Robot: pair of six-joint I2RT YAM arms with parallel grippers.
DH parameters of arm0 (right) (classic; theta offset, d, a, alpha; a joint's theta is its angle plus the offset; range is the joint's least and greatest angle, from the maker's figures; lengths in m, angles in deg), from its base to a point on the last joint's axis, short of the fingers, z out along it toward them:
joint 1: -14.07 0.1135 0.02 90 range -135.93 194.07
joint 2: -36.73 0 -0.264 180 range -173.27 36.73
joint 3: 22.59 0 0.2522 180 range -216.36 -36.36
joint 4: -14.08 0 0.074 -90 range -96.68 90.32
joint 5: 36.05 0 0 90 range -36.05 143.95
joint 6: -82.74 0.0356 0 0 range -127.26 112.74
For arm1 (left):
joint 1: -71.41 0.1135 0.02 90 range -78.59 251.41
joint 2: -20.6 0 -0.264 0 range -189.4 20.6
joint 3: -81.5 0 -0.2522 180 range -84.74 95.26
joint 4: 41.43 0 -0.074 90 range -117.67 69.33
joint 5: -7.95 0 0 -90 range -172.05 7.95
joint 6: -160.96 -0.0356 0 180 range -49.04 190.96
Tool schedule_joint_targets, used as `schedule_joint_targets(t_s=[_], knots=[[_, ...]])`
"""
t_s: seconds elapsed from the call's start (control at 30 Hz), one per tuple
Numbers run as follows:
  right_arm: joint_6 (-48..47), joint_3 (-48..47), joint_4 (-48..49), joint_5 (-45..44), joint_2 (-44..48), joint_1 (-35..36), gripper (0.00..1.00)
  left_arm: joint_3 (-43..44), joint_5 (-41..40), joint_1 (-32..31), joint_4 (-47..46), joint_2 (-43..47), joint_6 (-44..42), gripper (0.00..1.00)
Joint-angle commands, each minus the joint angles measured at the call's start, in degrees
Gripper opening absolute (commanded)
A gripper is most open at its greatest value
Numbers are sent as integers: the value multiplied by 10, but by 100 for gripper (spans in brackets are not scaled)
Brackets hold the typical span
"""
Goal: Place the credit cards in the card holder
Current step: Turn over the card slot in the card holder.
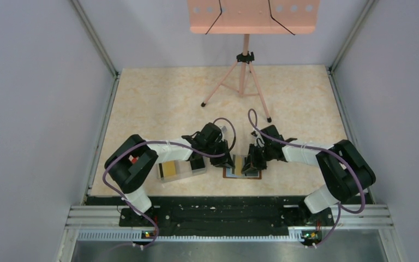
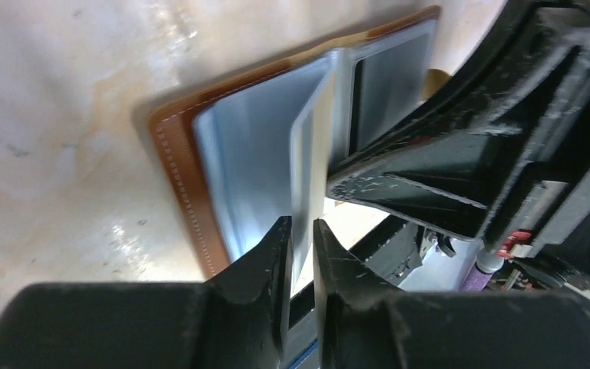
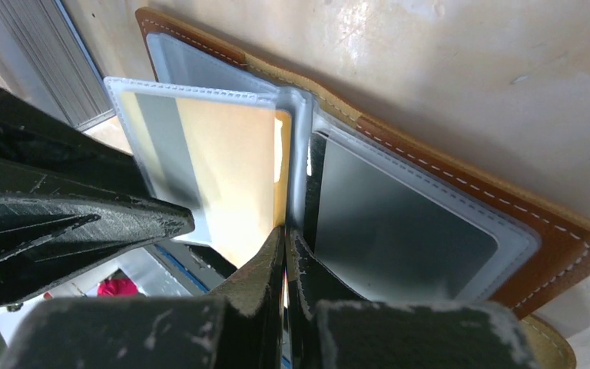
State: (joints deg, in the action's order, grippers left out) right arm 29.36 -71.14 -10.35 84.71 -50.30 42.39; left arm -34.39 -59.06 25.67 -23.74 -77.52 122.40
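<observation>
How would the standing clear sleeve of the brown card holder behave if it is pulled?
Probably floppy: the clear sleeve is thin film, upright where the left end effector is closing on its edge. Likely slippery, as it looks glossy. The yellow card seemingly inside may stiffen it.

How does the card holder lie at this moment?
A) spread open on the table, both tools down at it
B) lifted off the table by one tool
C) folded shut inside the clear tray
A: the card holder lies spread open on the table, pale inside up, with the left tool and right tool both at it.
</observation>
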Motion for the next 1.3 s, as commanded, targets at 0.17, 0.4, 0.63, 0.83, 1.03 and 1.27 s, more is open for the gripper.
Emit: schedule_joint_targets(t_s=[0.17,0.4,0.63,0.83,1.03,1.27], knots=[[1,-9,12,2,34,-2,0,17,-3,1,12,21,-3,0],[-1,-39,-54,-38,131,-22,0,67,-38,1,116,47,-28,0],[-5,-47,-105,-60,214,-77,0,92,34,-18,31,1,-3,36],[-21,-50,-132,-60,237,-112,0,158,57,-52,24,-85,1,38],[-30,-51,-141,-60,237,-116,0,163,57,-69,0,-98,11,38],[-30,-58,-138,-42,222,-116,0,135,33,-57,0,-17,-5,40]])
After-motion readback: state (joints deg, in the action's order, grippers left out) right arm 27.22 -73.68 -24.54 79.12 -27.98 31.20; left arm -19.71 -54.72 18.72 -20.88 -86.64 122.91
